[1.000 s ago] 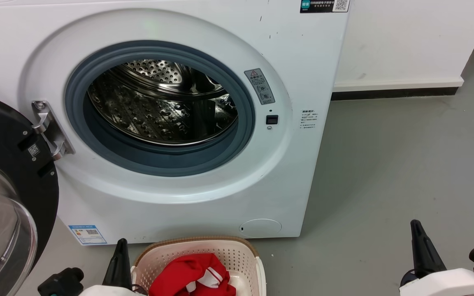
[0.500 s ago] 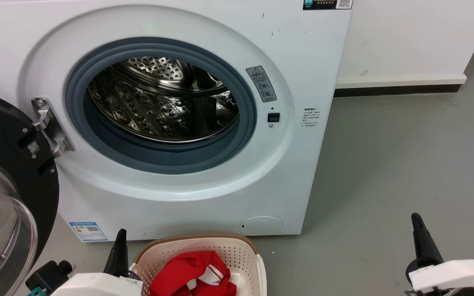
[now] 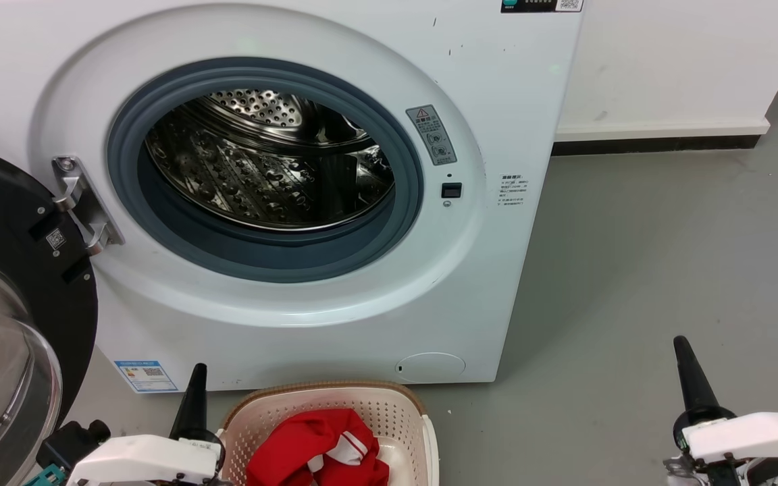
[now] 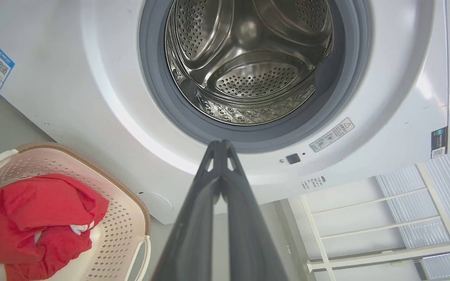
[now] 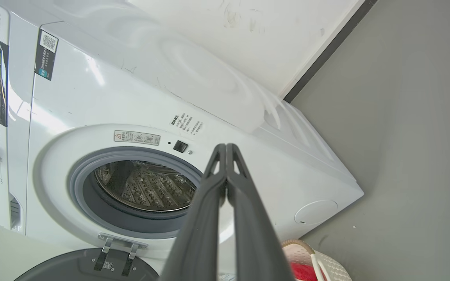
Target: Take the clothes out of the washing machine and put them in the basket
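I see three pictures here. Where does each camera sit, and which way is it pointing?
Head view: on the head, looking forward and down at the washer, basket and clothes; left hand and right hand show at the bottom corners.
Left wrist view: on the left wrist, looking along its shut fingers into the drum.
Right wrist view: on the right wrist, looking along its shut fingers at the washer's front and open door.
Shared: all three show the drum and the basket.
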{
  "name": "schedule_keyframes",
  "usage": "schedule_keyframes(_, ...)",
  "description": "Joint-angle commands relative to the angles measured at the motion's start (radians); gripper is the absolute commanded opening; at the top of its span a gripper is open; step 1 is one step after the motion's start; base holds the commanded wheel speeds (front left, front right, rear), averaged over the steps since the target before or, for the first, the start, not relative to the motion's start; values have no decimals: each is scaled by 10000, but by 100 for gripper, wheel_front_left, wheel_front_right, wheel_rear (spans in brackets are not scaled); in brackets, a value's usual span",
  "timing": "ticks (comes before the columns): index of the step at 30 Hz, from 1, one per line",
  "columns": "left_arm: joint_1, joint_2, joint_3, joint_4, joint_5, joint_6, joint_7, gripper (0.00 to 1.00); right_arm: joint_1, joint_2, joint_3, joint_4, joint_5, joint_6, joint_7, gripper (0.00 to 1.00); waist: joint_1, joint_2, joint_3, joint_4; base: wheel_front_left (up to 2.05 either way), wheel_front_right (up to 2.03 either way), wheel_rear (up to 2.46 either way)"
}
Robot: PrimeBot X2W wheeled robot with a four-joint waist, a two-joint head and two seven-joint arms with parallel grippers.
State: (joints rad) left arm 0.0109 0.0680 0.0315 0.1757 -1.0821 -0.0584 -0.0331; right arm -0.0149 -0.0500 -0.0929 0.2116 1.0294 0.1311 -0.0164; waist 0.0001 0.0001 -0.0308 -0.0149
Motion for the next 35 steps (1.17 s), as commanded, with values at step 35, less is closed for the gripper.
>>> schedule_keyframes(35,-903,-21,452,429,-3537,-502,888,0,-774,-3,-151,207,3805,-4,870,0,-1,-1,196,86,0,0,0)
